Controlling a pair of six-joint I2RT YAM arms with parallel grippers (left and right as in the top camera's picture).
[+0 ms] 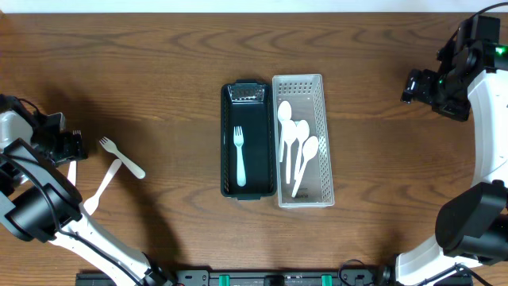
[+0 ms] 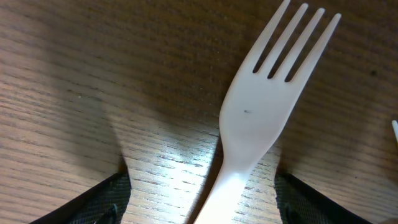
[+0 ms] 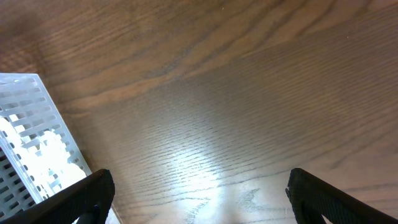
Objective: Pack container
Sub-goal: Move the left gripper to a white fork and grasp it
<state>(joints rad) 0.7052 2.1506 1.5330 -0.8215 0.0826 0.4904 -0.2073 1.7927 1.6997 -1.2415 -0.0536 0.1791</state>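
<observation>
The left gripper (image 2: 202, 183) is spread open and low over the brown wood-grain surface (image 1: 159, 63), far to the left of the black rectangular plastic tray (image 1: 228, 143). Its two dark fingers (image 2: 93, 202) straddle the neck of a white plastic fork (image 2: 255, 112), one on each side. Neither seems to touch it. The tines point away from the wrist camera. From overhead, the gripper hides most of this fork. Another loose white fork and a white spoon lie close together on the surface, just on the tray side of that gripper.

One packed white fork (image 1: 240, 155) lies lengthwise inside the tray. A white perforated plastic basket (image 1: 321, 119) sits against the tray's right side and holds several white plastic spoons (image 1: 294, 139). The right gripper (image 3: 200, 186) is also open and empty, hovering over bare surface well to the right of the tray, beyond the basket.

The fork looks very light, thin and smooth. It is probably stiff along its length but slightly springy, with the tines the weakest part. Lying flat, it offers little height to pinch. The narrow neck, pinched across its width where the fingers now stand, seems the best hold. If one finger touches first, so light a piece could skid or pivot, so an even, centred closure matters.
</observation>
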